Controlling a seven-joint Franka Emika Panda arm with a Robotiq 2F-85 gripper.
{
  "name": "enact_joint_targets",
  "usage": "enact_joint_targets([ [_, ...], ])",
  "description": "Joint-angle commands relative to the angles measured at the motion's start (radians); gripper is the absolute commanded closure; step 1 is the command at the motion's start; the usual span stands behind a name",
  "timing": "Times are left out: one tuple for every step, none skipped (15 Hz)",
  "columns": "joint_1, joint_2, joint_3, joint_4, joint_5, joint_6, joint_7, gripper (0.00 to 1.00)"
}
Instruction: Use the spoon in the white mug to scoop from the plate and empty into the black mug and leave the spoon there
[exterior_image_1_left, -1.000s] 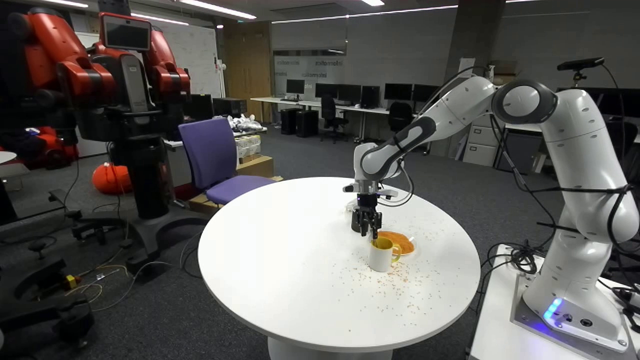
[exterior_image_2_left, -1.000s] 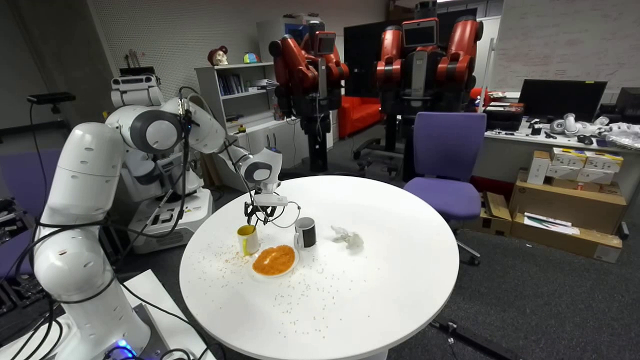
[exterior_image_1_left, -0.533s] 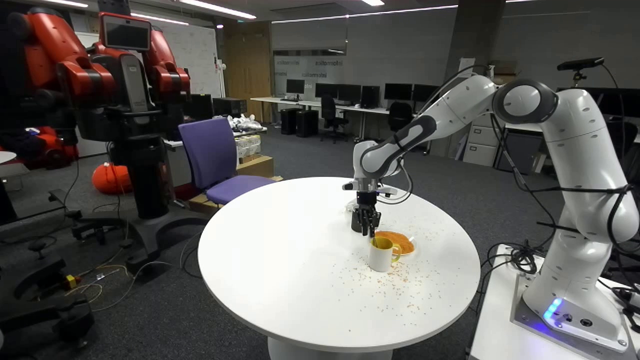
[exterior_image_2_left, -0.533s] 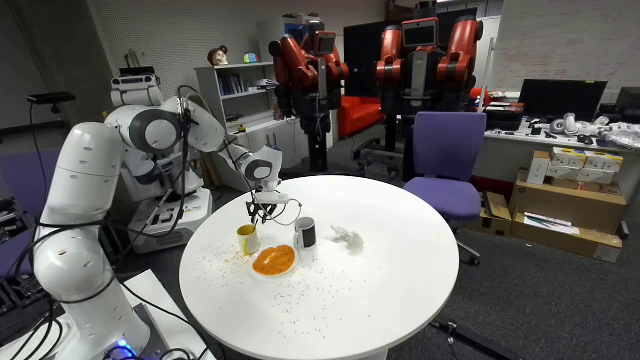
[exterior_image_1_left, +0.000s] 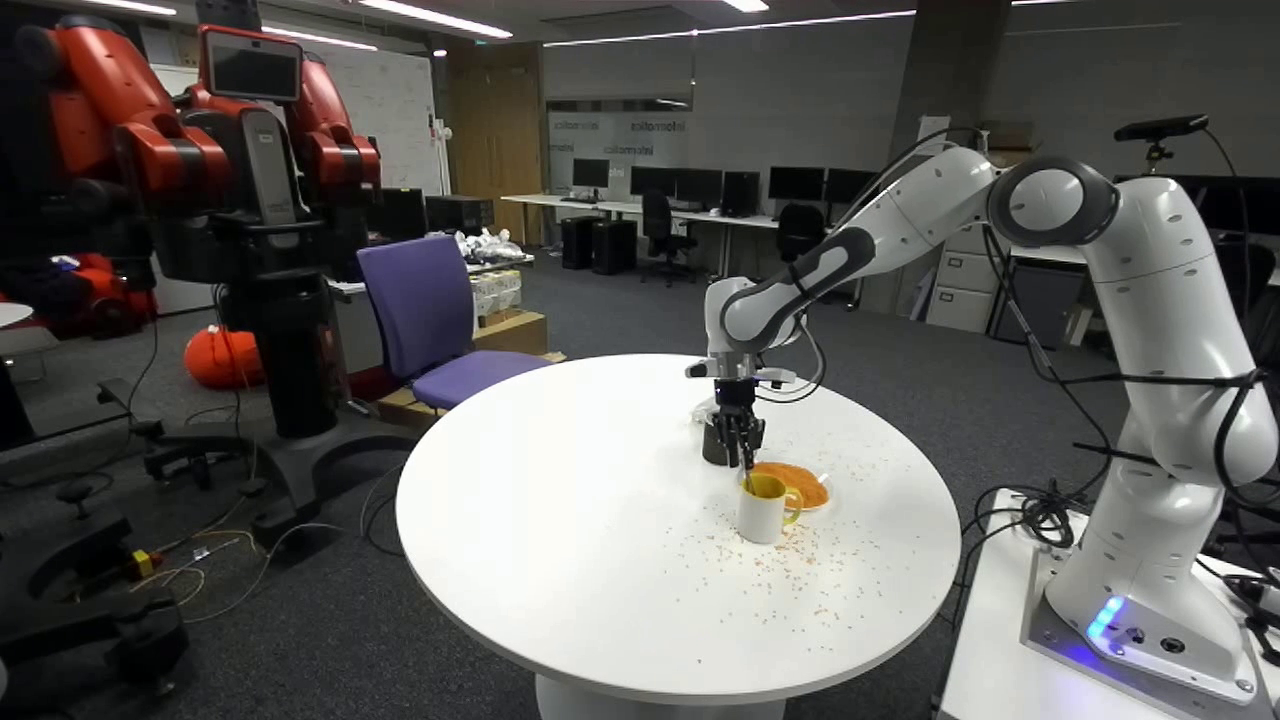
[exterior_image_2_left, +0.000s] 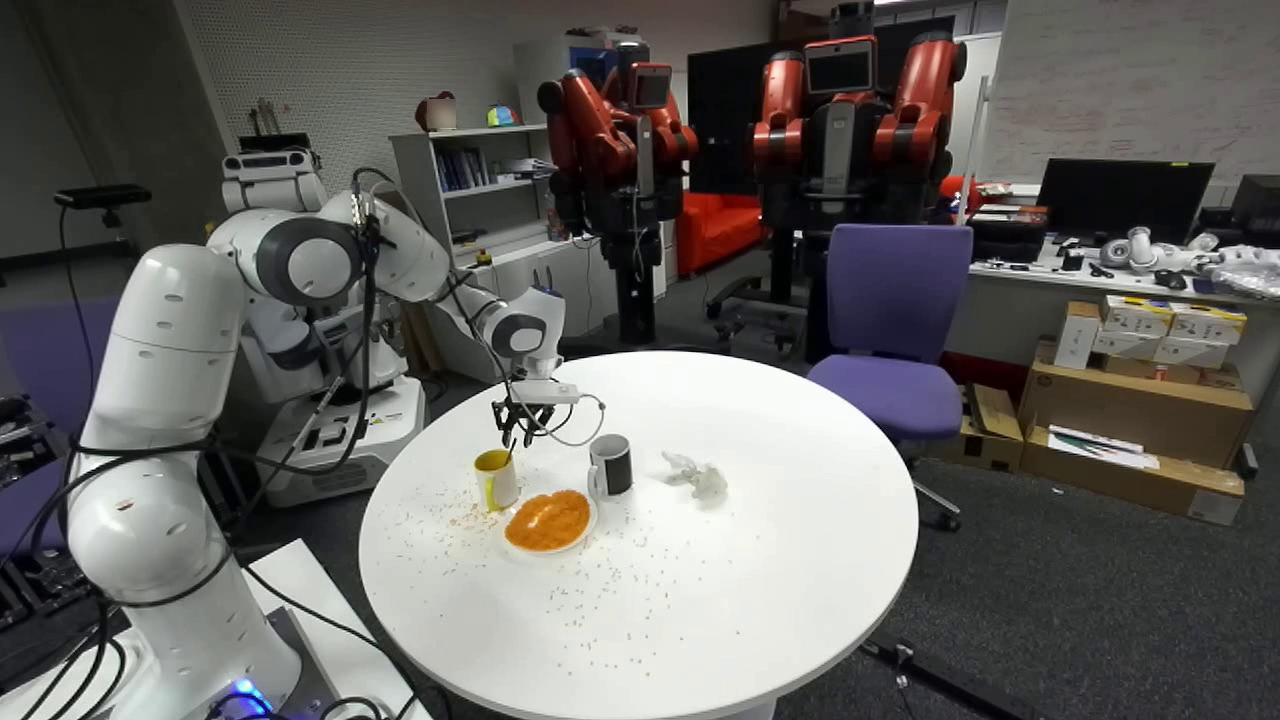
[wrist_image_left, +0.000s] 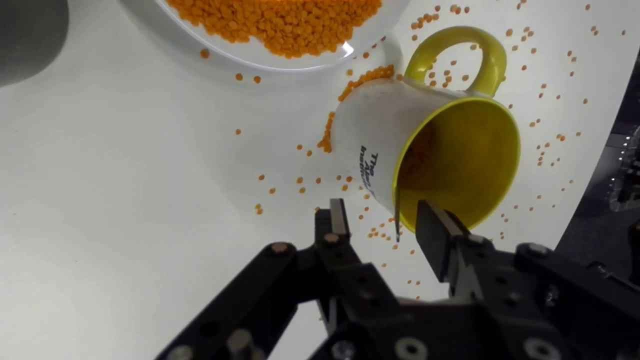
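Dark grey carpet (exterior_image_1_left: 620, 315); purple chair (exterior_image_2_left: 892, 315) near round white table (exterior_image_1_left: 560, 510); lit ceiling strips (exterior_image_1_left: 436, 18); wooden door (exterior_image_1_left: 495, 145); whiteboard (exterior_image_2_left: 1130, 95).

Built as a Franka Emika Panda arm (exterior_image_1_left: 1165, 300) — smooth, rounded and glossy white, ringed in dark grey at the elbow (exterior_image_1_left: 1043, 204), strapped with black cables (exterior_image_1_left: 1160, 379), and lit by a blue strip (exterior_image_1_left: 1105, 617) on the base (exterior_image_1_left: 1150, 640). Ends, past a silvery collar (exterior_image_1_left: 735, 372), in a black Robotiq gripper (wrist_image_left: 382, 217), many-jointed — studded with silver screws (wrist_image_left: 343, 349) and coppery pins (wrist_image_left: 280, 247), and faced with paler grey-brown strips (wrist_image_left: 338, 217) at the fingertips (wrist_image_left: 431, 240).
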Motion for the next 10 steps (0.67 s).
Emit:
enact_joint_targets([
  [-0.009,-0.021,0.003,0.016,-0.033,-0.079,-0.013,0.53],
  [-0.008,-0.020,0.003,0.020,-0.036,-0.095,-0.013,0.50],
  [-0.007,-0.019,0.003,0.024,-0.040,-0.109,-0.014,0.48],
  [-0.006,-0.018,0.002,0.027,-0.045,-0.121,-0.014,0.45],
  [-0.005,-0.017,0.002,0.031,-0.049,-0.136,-0.014,0.46],
  [-0.005,-0.017,0.002,0.033,-0.053,-0.143,-0.015,0.47],
  [-0.005,-0.017,0.002,0.036,-0.053,-0.147,-0.014,0.53],
  [-0.006,-0.016,0.002,0.038,-0.054,-0.151,-0.014,0.56],
  [-0.006,-0.015,0.003,0.040,-0.052,-0.150,-0.014,0.57],
  [-0.007,-0.014,0.003,0.040,-0.051,-0.145,-0.013,0.64],
])
